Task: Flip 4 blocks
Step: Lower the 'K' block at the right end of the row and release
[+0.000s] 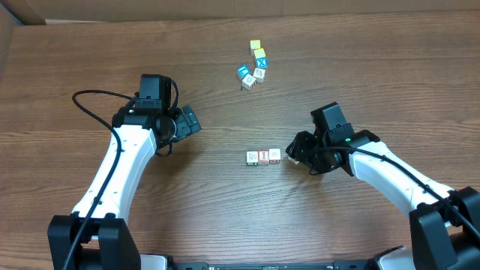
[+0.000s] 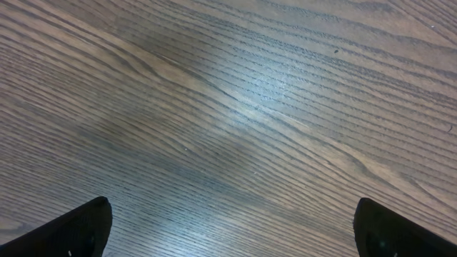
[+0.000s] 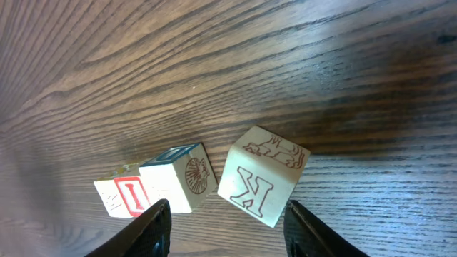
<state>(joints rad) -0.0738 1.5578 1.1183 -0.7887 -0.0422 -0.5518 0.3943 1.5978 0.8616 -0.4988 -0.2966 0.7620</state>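
Left arm (image 1: 124,161) and right arm (image 1: 390,172): both have white, rounded link shells with black joint housings and boxy black wrist blocks. A thin black cable (image 1: 84,93) loops off my left arm. There is a small green light (image 1: 349,138) on my right wrist. My jaws are matte black with blunt, rounded tips.

Soft overhead light leaves the table (image 1: 225,195) bright, shadows faint. Glare crosses the left wrist view; the right wrist view shows sharp blocks (image 3: 260,175) and a smeared left edge.

Dark wood-grain table (image 1: 225,217), tan board (image 1: 225,7) along its far edge, soft glare
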